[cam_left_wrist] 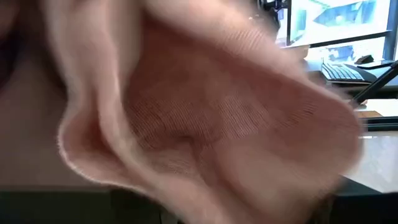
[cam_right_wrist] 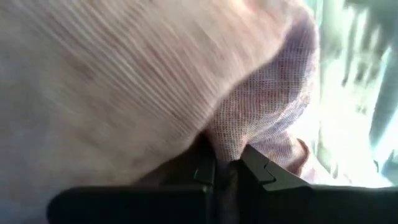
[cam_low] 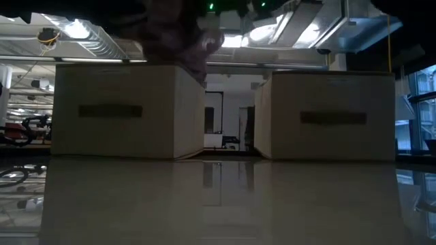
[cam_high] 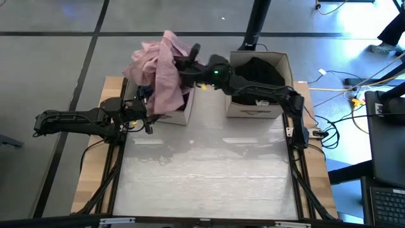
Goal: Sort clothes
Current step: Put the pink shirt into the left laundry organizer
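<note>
The pale pink shirt hangs bunched over the left beige box. It fills the left wrist view and shows at the top of the low view. My right gripper reaches from the right across to the left box and is shut on the shirt. My left gripper is at the left box's left side, close to the hanging shirt. A black garment lies in the right beige box. A dark blue piece shows under the pink shirt. My right gripper pinches a bunched fold of the pale pink shirt between its two fingers. It comes level from the table's right, above the left box. The shirt hangs slack below and around the fingers, and its lower part reaches down over the box.
The two beige boxes stand side by side at the table's far half, with a narrow gap between them. The near half of the table is a bare shiny surface. A desk with cables is at the right.
</note>
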